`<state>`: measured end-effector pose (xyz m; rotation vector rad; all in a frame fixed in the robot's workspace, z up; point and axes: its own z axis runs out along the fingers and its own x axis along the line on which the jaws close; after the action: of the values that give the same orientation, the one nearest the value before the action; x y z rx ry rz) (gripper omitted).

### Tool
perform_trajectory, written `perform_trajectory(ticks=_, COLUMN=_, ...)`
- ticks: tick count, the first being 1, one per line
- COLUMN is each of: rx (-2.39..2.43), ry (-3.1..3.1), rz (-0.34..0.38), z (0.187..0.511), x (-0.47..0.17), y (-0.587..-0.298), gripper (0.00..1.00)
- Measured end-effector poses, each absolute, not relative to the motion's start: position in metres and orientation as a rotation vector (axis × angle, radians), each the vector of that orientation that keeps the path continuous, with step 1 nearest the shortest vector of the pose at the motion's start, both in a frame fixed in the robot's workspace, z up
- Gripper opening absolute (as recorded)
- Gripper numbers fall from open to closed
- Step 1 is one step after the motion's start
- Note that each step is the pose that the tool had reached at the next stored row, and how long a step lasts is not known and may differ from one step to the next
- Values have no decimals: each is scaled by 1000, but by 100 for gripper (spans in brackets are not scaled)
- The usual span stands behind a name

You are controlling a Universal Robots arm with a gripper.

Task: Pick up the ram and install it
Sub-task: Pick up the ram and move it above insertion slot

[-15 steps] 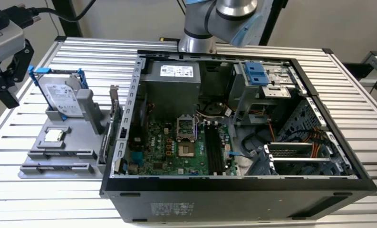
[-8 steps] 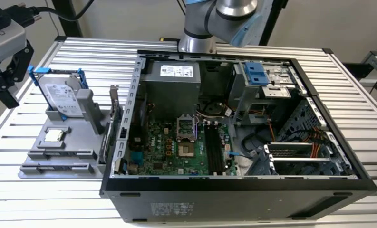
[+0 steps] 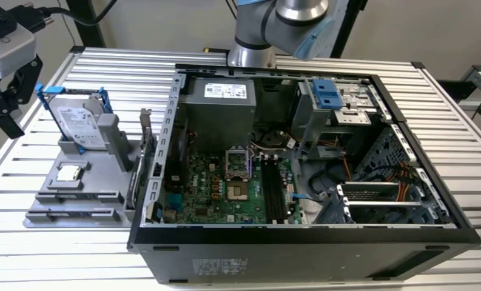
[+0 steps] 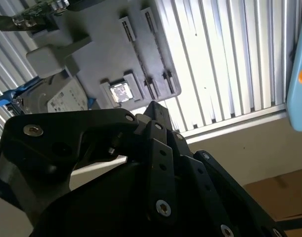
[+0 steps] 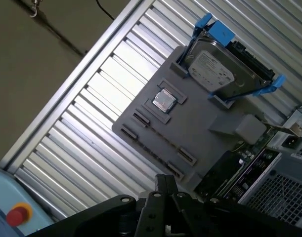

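Slatted table (image 3: 78, 254) bears gray tray (image 3: 94, 182), hand (image 3: 4, 118) nearby.

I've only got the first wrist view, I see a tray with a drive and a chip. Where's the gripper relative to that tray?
Observer: In the exterior view the gripper hangs to the exterior view's left of the tray, apart from it, by the table edge.
Operator: Okay, and can you see inside the case?
Observer: Yes. The case lies open, and on the motherboard the black slots run beside the socket, on the exterior view's right of it.
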<state>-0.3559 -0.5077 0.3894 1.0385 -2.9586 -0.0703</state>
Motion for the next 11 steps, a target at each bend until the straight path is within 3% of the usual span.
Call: perform_trajectory(ticks=11, rx=1113, ry=-2929, rz=-67, z=389, x=-356, y=-508, gripper=0)
